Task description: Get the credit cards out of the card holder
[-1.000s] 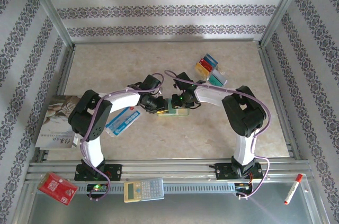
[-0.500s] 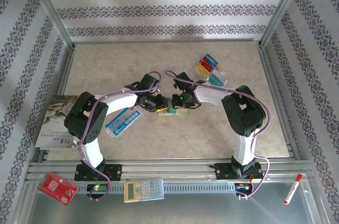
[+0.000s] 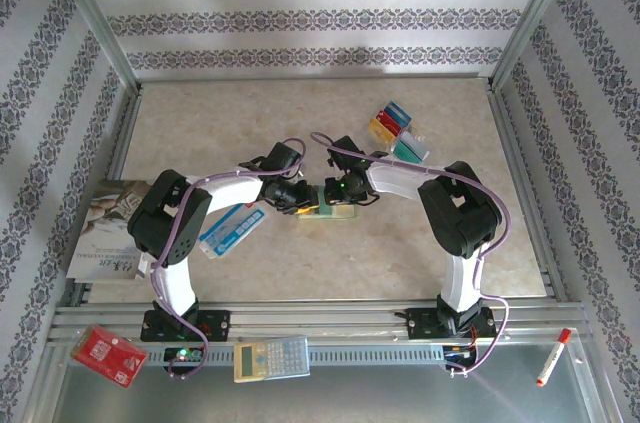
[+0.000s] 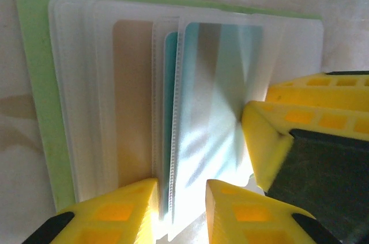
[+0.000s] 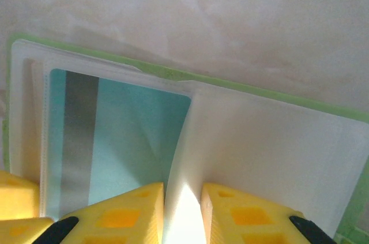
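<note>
The tabletop (image 3: 250, 113) beyond the card holder (image 3: 338, 213) is open; packet (image 3: 232, 231) lies left, credit cards (image 3: 398, 133) far right.

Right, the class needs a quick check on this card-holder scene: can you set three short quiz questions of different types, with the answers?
1. True or false: a teal card sits inside a clear sleeve of the card holder.
2. Where on the table do the loose credit cards lie? A) far right B) near left C) between the arm bases
3. Which is at the card holder: the left gripper, the right gripper, or both?
Key: 1 true; 2 A; 3 both.
</note>
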Robot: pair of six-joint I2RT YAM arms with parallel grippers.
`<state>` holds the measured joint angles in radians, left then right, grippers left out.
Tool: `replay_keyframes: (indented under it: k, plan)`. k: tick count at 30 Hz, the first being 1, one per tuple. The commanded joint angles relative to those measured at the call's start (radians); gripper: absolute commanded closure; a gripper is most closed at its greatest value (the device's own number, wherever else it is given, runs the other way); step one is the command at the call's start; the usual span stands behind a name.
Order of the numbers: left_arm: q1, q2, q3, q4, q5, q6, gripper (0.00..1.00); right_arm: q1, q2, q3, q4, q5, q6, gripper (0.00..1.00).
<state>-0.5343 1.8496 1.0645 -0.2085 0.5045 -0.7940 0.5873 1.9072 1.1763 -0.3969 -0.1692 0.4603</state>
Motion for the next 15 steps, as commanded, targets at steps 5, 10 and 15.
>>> replay_keyframes:
  k: [5, 10, 15]
  plan:
    - [0.01, 0.027, 0.023, 0.001, 0.006, 0.008, 0.72, 0.006, 0.061, -0.021, -0.066, 0.038, -0.007, 0.74]
    - [0.01, 0.043, 0.027, 0.018, 0.058, -0.002, 0.72, 0.005, 0.062, -0.026, -0.063, 0.033, -0.005, 0.73]
    - [0.011, 0.033, 0.022, 0.084, 0.131, -0.024, 0.73, 0.004, 0.062, -0.028, -0.063, 0.028, -0.005, 0.74]
